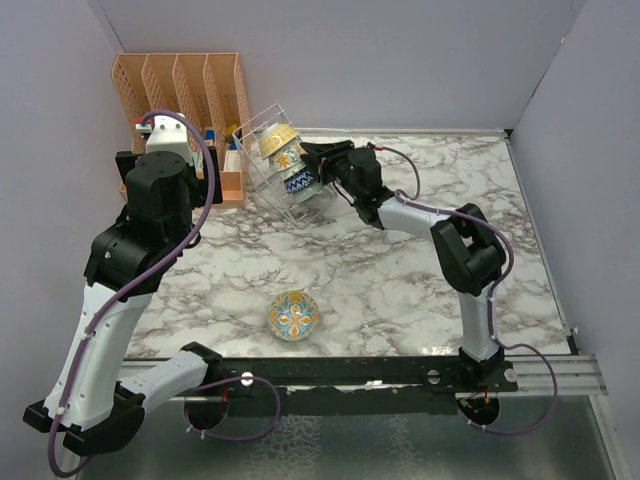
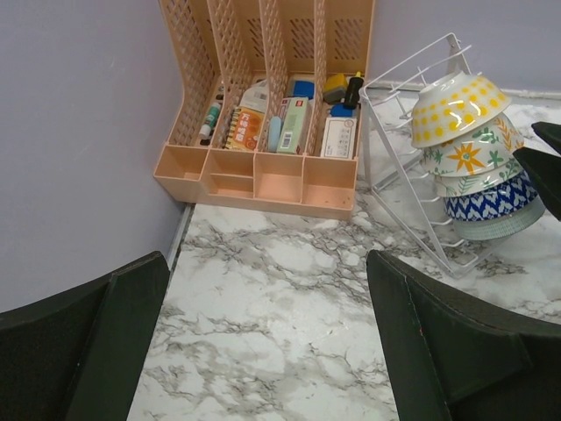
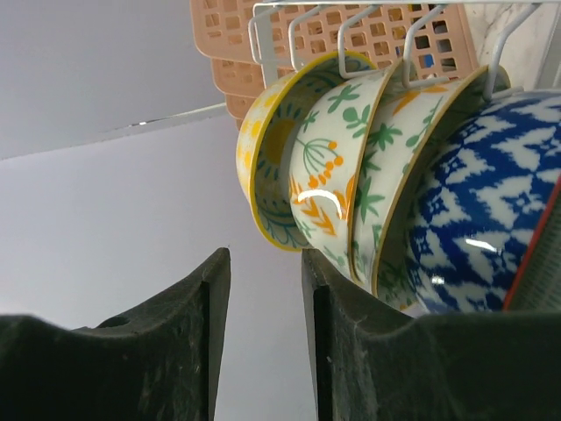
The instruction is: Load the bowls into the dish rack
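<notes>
— Which one is left to load?

— One bowl sits upright on the marble table, near the front edge and between the two arms. The other bowls lie nested on edge in the tilted dish rack, just beside the orange organizer.

— How will it handle?

— Glazed ceramic, I'd judge — stiff, weighty for its size and slick. It would likely chip if knocked against the wire or its neighbours. Pinch the rim, one finger inside and one outside; the rounded wall offers little to hold.

— And the grippers?

— The left gripper hangs high by the organizer, fingers wide apart with nothing in them. The right gripper is close against the racked bowls. Its fingers are a narrow gap apart with only wall showing between — holding nothing.
</notes>
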`<state>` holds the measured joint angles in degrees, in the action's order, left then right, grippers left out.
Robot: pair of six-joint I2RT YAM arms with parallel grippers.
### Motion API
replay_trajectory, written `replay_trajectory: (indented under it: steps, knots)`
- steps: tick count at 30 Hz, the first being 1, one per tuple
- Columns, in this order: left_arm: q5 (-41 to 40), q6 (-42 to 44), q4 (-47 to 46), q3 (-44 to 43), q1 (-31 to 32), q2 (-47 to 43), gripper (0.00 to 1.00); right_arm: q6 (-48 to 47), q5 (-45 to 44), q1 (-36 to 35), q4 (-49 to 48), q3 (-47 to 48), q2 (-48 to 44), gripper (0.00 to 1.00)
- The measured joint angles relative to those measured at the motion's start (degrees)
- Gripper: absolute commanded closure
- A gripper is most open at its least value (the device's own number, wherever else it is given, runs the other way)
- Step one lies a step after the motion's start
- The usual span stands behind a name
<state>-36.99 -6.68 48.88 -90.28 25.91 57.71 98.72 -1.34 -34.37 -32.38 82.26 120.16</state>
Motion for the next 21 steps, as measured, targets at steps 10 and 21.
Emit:
replay_trajectory:
  steps: [10,21]
  knots:
    - [0.0,0.0,0.0,0.8,0.1,-0.3,0.01,-12.0,0.7,0.0,15.2,-0.7,-10.5,0.57]
    - [0.0,0.0,0.0,0.8,0.1,-0.4,0.01,-39.8,5.3,-0.7,42.4,5.6,-17.2,0.34]
